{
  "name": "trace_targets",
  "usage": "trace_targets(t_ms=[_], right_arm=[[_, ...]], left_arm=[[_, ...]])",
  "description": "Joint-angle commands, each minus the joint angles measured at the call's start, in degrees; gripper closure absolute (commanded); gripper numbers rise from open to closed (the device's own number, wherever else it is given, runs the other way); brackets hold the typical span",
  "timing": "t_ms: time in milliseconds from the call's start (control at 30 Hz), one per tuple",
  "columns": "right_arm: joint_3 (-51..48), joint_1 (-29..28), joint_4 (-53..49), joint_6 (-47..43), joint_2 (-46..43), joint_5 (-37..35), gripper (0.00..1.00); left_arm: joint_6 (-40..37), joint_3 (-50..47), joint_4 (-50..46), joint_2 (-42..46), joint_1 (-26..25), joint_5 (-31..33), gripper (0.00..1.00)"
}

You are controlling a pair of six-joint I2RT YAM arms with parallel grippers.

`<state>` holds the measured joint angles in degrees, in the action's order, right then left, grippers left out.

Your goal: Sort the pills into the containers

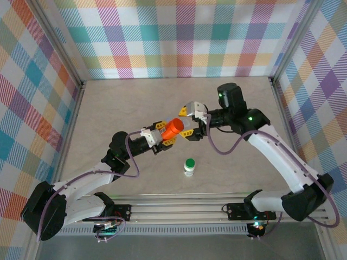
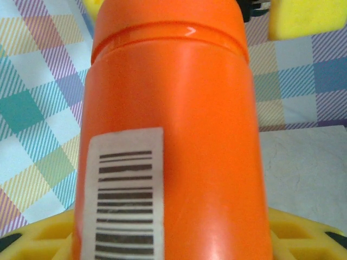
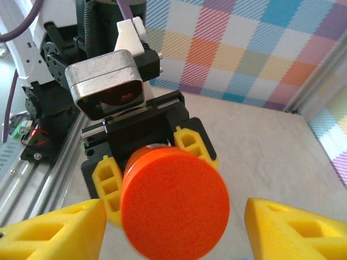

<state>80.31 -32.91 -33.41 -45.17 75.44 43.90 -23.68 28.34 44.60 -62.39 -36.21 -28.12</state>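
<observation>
Though my job is about the pills, I cannot tell where they are, and I cannot tell where the pill box is either. What I have is the orange bottle (image 1: 174,128). My left claw (image 1: 168,134) is clamped on it, with one yellow finger on each side of its body. The bottle hangs in the air over the table (image 1: 130,103), lying on its side. Its round orange cap (image 3: 174,203) points at my right claw (image 1: 188,124).

From my left wrist I see the bottle very close. It has a white sticker (image 2: 122,200) with black lines on it. A thin groove runs around it near the cap end.

From my right wrist I look straight at the flat face of the cap. My right claw is apart. Its two yellow fingers (image 3: 54,230) stand one on each side of the cap. They are very near it, with a little gap on both sides, so they do not touch it. Behind the cap I see my left claw's yellow fingers hugging the bottle.

Down on the table, nearer to my arm bases, a small white bottle (image 1: 188,167) with a green cap stands upright by itself. It is well apart from both claws. Walls (image 1: 179,38) with bright checks stand around the table.
</observation>
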Motion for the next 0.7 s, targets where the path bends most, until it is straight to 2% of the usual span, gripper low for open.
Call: trace_targets(t_ms=[0,200,467,667], right_arm=[[6.54,0.21,-10.13,-11.22,3.86,3.5,0.33],[12.71,0.21,-16.9,-14.2,8.89,5.22,0.38],[14.67,0.17,-20.18,-15.36,11.36,4.66,0.39],[15.52,0.17,-20.82,-13.53,12.19,4.63,0.59]], left_arm=[[-1.27,0.75,-0.56,1.4,0.35,-2.45,1.0],[-1.62,1.1,-0.92,0.98,0.36,-2.82,1.0],[-1.73,1.37,-1.06,1.12,0.36,-3.73,1.0],[-1.47,1.53,-0.87,1.26,0.35,-3.69,1.0]])
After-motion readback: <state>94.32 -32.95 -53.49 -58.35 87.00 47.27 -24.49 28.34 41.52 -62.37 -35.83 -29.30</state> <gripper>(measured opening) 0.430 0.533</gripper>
